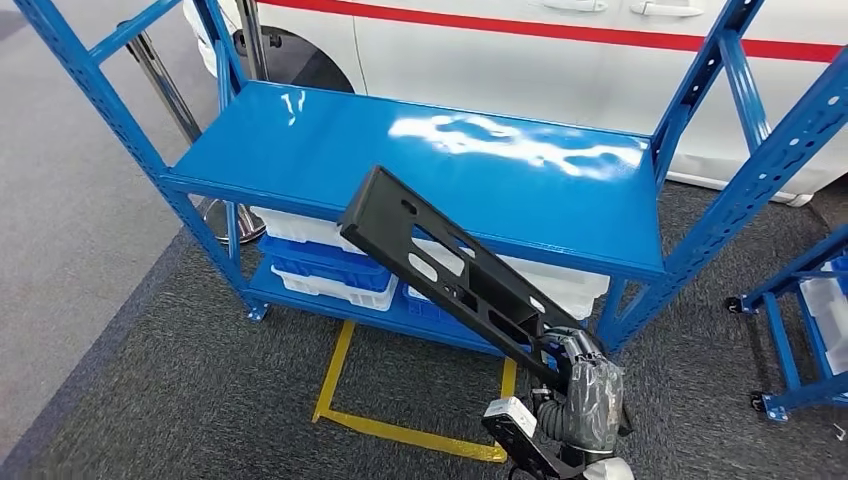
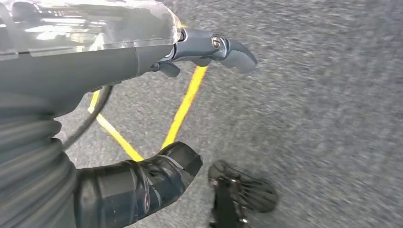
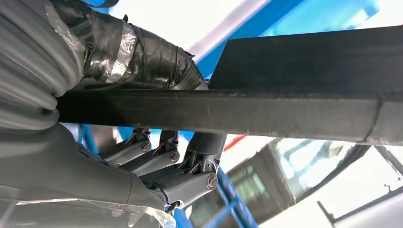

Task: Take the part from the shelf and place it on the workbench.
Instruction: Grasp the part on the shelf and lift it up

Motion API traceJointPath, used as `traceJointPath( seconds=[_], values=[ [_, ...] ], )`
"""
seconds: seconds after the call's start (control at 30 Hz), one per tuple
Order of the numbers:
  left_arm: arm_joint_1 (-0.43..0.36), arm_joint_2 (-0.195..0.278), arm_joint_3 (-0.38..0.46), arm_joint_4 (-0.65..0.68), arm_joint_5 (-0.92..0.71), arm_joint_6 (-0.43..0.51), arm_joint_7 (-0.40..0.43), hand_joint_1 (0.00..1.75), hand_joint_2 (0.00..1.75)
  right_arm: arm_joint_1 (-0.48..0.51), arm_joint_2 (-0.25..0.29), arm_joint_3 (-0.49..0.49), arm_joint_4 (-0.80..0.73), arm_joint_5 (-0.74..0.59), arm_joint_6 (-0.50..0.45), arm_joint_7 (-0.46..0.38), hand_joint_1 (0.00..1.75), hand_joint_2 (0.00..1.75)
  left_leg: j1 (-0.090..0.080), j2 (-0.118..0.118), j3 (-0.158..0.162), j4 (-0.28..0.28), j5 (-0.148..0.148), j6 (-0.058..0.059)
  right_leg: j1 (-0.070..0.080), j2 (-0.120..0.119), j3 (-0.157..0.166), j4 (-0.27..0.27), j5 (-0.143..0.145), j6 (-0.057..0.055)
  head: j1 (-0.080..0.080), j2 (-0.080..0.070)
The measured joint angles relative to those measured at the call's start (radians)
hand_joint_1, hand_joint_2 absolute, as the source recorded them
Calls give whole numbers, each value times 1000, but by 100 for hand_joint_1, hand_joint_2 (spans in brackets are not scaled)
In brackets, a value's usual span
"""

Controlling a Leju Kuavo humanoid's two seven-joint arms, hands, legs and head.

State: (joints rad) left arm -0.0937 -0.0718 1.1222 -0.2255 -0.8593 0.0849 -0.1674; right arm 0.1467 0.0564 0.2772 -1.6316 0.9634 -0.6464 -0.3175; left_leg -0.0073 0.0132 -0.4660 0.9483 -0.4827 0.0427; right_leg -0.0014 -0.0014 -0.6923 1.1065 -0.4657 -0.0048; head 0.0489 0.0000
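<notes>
The part (image 1: 440, 265) is a long black flat bracket with cut-out holes. It slants up to the left in front of the blue shelf (image 1: 420, 165), its far end above the top board's front edge. My right hand (image 1: 585, 385) grips its near end at the lower right. In the right wrist view the part (image 3: 237, 111) runs across as a dark bar, with the taped thumb on one side and the fingers (image 3: 190, 175) curled on the other. My left hand (image 2: 95, 66) hangs over the grey carpet and holds nothing, its fingers apart.
White and blue bins (image 1: 330, 270) fill the shelf's lower level. A white vehicle with a red stripe (image 1: 560, 40) stands behind the shelf. Yellow tape (image 1: 400, 430) marks the carpet in front. A second blue rack on wheels (image 1: 800, 320) stands at the right.
</notes>
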Motion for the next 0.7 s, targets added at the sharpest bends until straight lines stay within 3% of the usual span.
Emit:
traceJointPath(
  seconds=[0.07, 0.1, 0.17, 0.2, 0.23, 0.3, 0.33, 0.4, 0.43, 0.47, 0.5, 0.57, 0.6, 0.63, 0.67, 0.7],
  values=[
    [1, -1, 0, 0, 0, 0, 0, 0, 175, -1, -4, 11, 2, -53, 22, -17, 175, 175, 1, 1, -35, 5, 26, 0, -7, 2, -22, 120, -97, 10, 0, 0],
    [1, -1, 1, 0, 0, 0, 0, 0, 175, -1, -6, 16, 3, -69, 31, -23, 175, 175, 2, 1, -54, 11, 37, -2, -12, 1, -25, 171, -109, 15, 0, 0],
    [1, -2, 1, 0, 0, 0, 0, 0, 175, -1, -9, 25, 3, -105, 53, -36, 175, 175, 7, 2, -97, 29, 55, -11, -21, 1, 9, 196, -68, 27, 0, 0],
    [1, -2, 2, 0, 0, 0, 0, 0, 175, -1, -11, 28, 3, -130, 70, -46, 175, 175, 10, 2, -118, 42, 62, -16, -27, 1, 51, 158, -43, 33, 0, 0],
    [1, -1, 4, 0, 0, 0, 0, 0, 175, -2, -12, 32, 2, -162, 92, -58, 175, 175, 12, 2, -138, 56, 67, -23, -31, 1, 102, 96, -41, 39, 1, 0],
    [2, 0, 6, 0, -2, 0, 0, 0, 175, -3, -14, 37, -5, -235, 147, -86, 175, 175, 12, 0, -163, 81, 76, -36, -30, 4, 182, -23, -73, 37, -1, 0],
    [2, 0, 7, 0, -3, 1, 0, 0, 175, -3, -14, 41, -9, -266, 172, -98, 175, 175, 12, -1, -170, 86, 83, -43, -26, 5, 195, -52, -91, 30, -2, 0],
    [4, 0, 9, 0, -4, 1, 0, 0, 175, -3, -14, 47, -16, -306, 205, -114, 175, 175, 17, -2, -177, 89, 95, -56, -20, 2, 184, -60, -82, 7, -3, 0],
    [7, -1, 10, 0, -4, 1, 0, 0, 175, -3, -15, 49, -18, -315, 212, -117, 175, 175, 21, -3, -184, 95, 84, -61, -18, 0, 174, -59, -72, -4, -3, 0],
    [9, -2, 12, 0, -5, 1, 0, 0, 175, -4, -15, 50, -19, -321, 217, -118, 175, 175, 24, -3, -193, 114, 53, -65, -17, -2, 162, -61, -60, -14, -3, 0],
    [11, -3, 13, 1, -5, 1, 1, 0, 175, -4, -15, 51, -21, -327, 222, -120, 175, 175, 25, -4, -205, 152, 3, -67, -16, -3, 147, -62, -47, -21, -3, 0],
    [12, -4, 15, 1, -7, 1, 1, 0, 175, -4, -16, 54, -24, -364, 258, -127, 175, 175, 25, -4, -228, 268, -103, -66, -9, -3, 115, -61, -21, -29, -3, 0],
    [11, -4, 16, 0, -9, 1, 2, 0, 175, -4, -16, 54, -25, -396, 290, -133, 175, 175, 24, -5, -232, 324, -127, -64, -5, -3, 97, -59, -8, -31, -3, 0],
    [10, -4, 17, 0, -11, 0, 2, 0, 175, -4, -17, 55, -26, -434, 330, -139, 175, 175, 22, -5, -225, 360, -124, -60, -1, -3, 79, -57, 5, -32, -3, 0],
    [10, -5, 17, 1, -12, 0, 4, 0, 175, -3, -17, 55, -27, -471, 368, -146, 175, 175, 20, -6, -204, 367, -99, -56, 2, -3, 62, -54, 17, -32, -3, 0],
    [10, -5, 18, 1, -13, 0, 5, 0, 175, -3, -18, 55, -28, -506, 406, -153, 175, 175, 16, -6, -165, 338, -67, -50, 4, -3, 46, -52, 28, -32, -3, 0]
  ],
)
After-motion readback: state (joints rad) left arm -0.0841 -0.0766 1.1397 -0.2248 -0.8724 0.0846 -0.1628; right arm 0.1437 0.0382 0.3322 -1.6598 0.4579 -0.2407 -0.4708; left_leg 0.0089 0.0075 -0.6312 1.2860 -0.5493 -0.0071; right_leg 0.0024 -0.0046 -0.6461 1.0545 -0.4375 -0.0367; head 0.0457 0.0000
